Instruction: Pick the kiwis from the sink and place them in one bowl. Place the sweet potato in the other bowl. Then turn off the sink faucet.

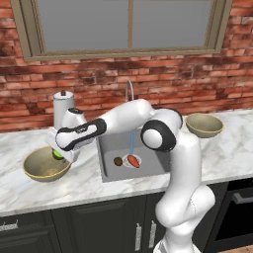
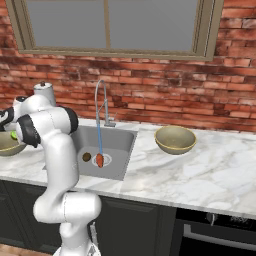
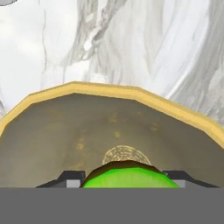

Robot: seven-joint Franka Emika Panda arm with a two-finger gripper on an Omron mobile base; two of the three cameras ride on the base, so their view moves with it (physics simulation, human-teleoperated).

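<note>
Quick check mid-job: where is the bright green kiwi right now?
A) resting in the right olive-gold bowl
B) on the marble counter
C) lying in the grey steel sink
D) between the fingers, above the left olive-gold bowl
D: the hand view shows the bright green round kiwi between the dark fingers, with the wide olive-gold bowl right below it.

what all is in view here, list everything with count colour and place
bowls: 2, olive-gold, left bowl under the claw, right bowl on the counter right of the sink
green kiwi: 1, bright green, in the claw over the left bowl
brown kiwi: 1, dark brown, in the sink
sweet potato: 1, orange-red, on the drain
faucet: 1, chrome, running
paper-towel holder: 1, white, behind the left bowl
claw: 1, dark tips, shut on the green kiwi
</note>
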